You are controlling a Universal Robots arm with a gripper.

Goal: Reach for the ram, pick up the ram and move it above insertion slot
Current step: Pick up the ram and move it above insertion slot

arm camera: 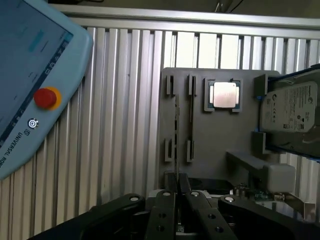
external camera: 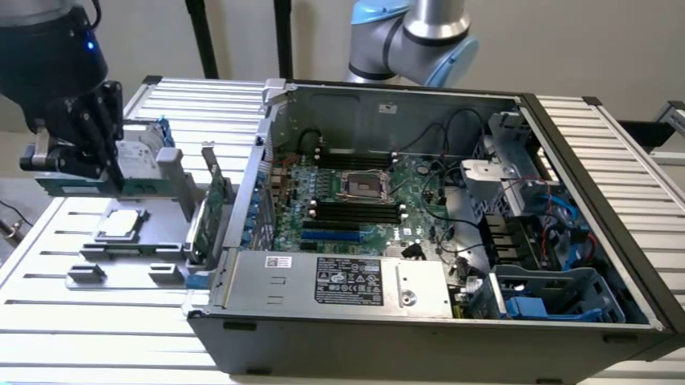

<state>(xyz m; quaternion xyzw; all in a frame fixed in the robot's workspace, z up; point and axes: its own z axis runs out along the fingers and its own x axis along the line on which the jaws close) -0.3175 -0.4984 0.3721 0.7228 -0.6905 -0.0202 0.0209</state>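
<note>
The ram (external camera: 77, 184) is a thin green stick hanging level under my gripper (external camera: 70, 170), high above the grey fixture plate (external camera: 128, 245) at the exterior view's left. In the wrist view the ram (arm camera: 177, 135) is seen edge-on as a thin line running out from between the black fingers (arm camera: 162, 210). My gripper (arm camera: 177, 197) is shut on it. The ram hangs well above the plate's empty slot brackets (arm camera: 169, 85). The dark memory slots (external camera: 345, 212) lie on the motherboard inside the open computer case (external camera: 428, 313), well toward the exterior view's right of the gripper.
On the fixture plate are a silver hard drive in a blue frame (external camera: 139, 156) (arm camera: 292, 107), a processor chip (external camera: 120, 224) (arm camera: 223, 95) and an upright green expansion card (external camera: 220, 200). A teach pendant with a red button (arm camera: 46, 97) lies on the ribbed table beside the plate.
</note>
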